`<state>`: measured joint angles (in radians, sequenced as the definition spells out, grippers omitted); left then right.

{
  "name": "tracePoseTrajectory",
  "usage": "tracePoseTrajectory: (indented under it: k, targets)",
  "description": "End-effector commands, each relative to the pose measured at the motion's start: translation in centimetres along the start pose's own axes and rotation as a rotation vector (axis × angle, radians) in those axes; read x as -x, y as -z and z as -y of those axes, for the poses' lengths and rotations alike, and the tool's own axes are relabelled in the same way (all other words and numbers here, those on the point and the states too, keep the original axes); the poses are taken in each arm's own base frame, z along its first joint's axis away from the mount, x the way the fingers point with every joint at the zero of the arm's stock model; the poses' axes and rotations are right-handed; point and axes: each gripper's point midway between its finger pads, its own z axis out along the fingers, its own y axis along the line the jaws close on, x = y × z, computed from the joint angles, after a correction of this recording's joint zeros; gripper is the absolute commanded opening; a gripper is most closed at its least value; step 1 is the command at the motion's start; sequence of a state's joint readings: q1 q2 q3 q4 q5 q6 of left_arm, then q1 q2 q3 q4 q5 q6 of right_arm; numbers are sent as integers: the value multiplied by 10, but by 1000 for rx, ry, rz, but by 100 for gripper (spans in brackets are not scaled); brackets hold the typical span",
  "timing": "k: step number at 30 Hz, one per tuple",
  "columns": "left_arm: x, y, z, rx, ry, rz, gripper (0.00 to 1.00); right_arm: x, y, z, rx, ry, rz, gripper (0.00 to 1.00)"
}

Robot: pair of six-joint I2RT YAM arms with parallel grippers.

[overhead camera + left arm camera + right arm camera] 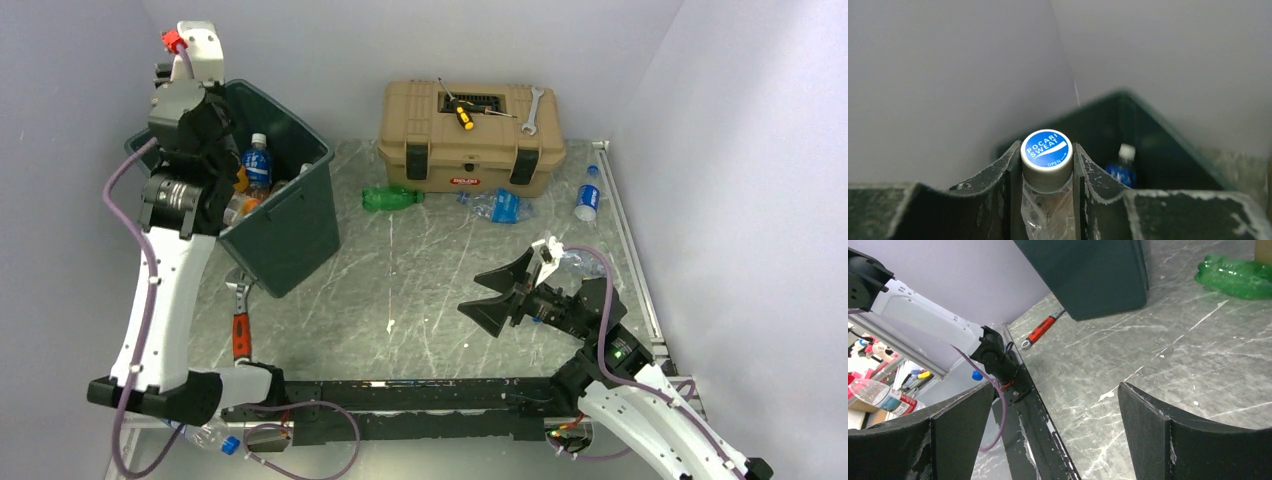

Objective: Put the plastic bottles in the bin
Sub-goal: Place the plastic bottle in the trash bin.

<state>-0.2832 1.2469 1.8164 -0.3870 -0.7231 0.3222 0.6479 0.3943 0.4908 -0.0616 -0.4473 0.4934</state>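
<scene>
My left gripper (1047, 167) is shut on the neck of a crushed clear bottle (1046, 155) with a blue Pocari Sweat cap. It holds the bottle over the left rim of the dark green bin (290, 235), where the gripper (205, 125) is mostly hidden by the arm. Inside the bin stand a blue-labelled bottle (257, 165) and several others. My right gripper (500, 292) is open and empty above the table's right front. A green bottle (392, 198), a crushed blue-labelled bottle (497, 206) and a blue-capped bottle (587, 200) lie near the toolbox.
A tan toolbox (470, 140) stands at the back, with a yellow-handled screwdriver (462, 113) and a wrench (530, 110) on its lid. An orange-handled wrench (241, 322) lies in front of the bin. A clear bottle (577, 262) lies behind the right gripper. Grey walls close in all round.
</scene>
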Motion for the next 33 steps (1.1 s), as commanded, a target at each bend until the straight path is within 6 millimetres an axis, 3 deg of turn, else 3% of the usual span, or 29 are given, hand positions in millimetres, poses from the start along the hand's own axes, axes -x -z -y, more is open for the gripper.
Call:
tracePoseTrajectory:
  k: [1,7,15,16,19,21,27,33]
  targets:
    - [-92,-7,22,-104,206,-250,0,10,2,-8,30,-5,55,100]
    - [-151,0,47,-176,295,-378,0,5,3,-2,5,7,39,100]
    - [-174,22,58,-231,357,-413,1,0,-3,6,-17,-3,19,100]
    - [-173,24,58,-236,358,-412,9,0,-5,6,-17,-7,17,100]
    - [-169,31,55,-249,358,-408,50,-2,-10,10,-25,-26,2,100]
    - [-162,35,51,-251,361,-388,64,0,-14,10,-24,-29,3,100]
    - [-137,49,41,-294,362,-320,74,9,-23,12,-33,-34,2,100]
    - [-130,67,59,-443,366,-294,83,20,-33,13,-40,-59,11,100]
